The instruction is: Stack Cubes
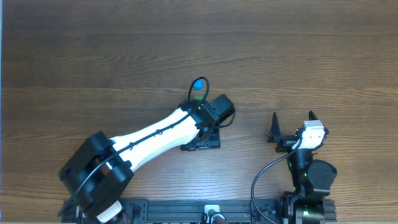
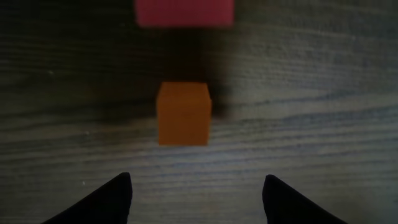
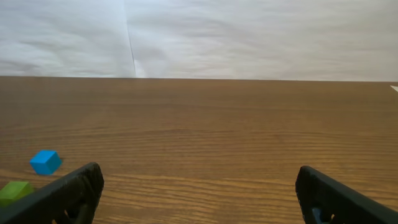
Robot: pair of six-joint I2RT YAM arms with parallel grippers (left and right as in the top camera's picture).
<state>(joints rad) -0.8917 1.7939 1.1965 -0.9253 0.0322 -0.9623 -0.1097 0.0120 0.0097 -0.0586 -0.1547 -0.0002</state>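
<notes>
- Orange cube sits on the table straight ahead of the left gripper. It is roughly centred on the gap, with its faces square to the fingers, and no side is longer than another.
- The left gripper's jaws are spread wider than the cube and hold nothing. By my reading, a short advance would bracket it.
- Red cube lies just beyond the orange one on the same line, with a bare strip of wood between them. Overshooting could nudge it.
- Right gripper waits near its base at the right, wide open and empty, so the left arm is much the nearer.
- Green cube and blue cube lie close together mid-table, blue the farther.
- The far table offers ample room.
</notes>
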